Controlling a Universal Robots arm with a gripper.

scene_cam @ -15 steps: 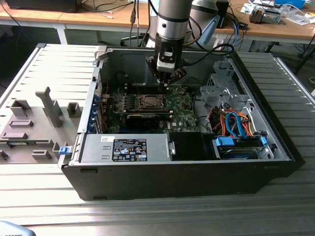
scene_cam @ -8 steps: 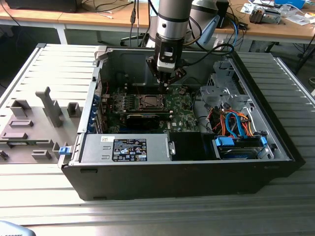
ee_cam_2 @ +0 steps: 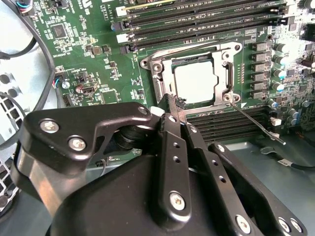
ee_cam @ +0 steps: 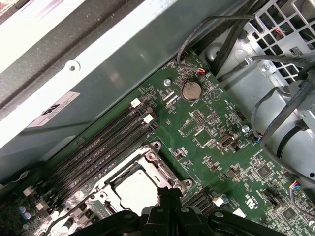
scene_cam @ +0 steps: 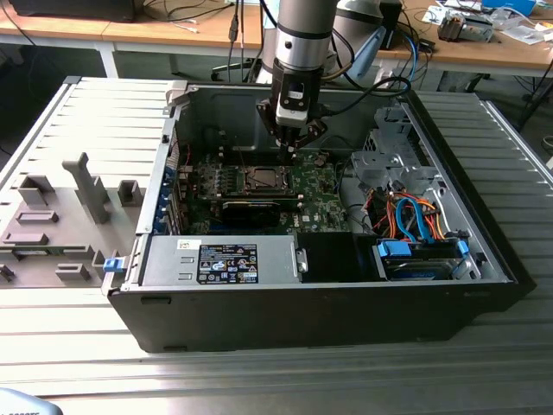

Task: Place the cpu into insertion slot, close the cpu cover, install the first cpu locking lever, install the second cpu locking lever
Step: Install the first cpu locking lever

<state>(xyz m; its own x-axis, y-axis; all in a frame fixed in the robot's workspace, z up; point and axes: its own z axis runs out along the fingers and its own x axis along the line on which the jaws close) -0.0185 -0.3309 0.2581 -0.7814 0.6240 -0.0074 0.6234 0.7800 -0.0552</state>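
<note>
The cpu (ee_cam_2: 194,81) lies flat in the insertion slot (ee_cam_2: 222,49) on the green motherboard, its silver top showing through the cpu cover (ee_cam_2: 163,78), which lies down over it. In the first wrist view the cpu (ee_cam: 138,189) sits just beyond the fingertips. One thin wire locking lever (ee_cam_2: 256,123) sticks out from the socket's corner, unlatched. My gripper (ee_cam_2: 171,104) hovers at the socket's edge with its black fingers pressed together, holding nothing. In the exterior view the gripper (scene_cam: 292,149) hangs just above the board, a little to the exterior view's right of the socket (scene_cam: 259,179).
Long black memory slots (ee_cam_2: 206,22) flank the socket. The open computer case (scene_cam: 173,259) has a drive cage (scene_cam: 393,164) and bundled cables (scene_cam: 406,216) at the exterior view's right, and a power supply (scene_cam: 225,262) at the front. A grey parts tray (scene_cam: 60,216) lies outside.
</note>
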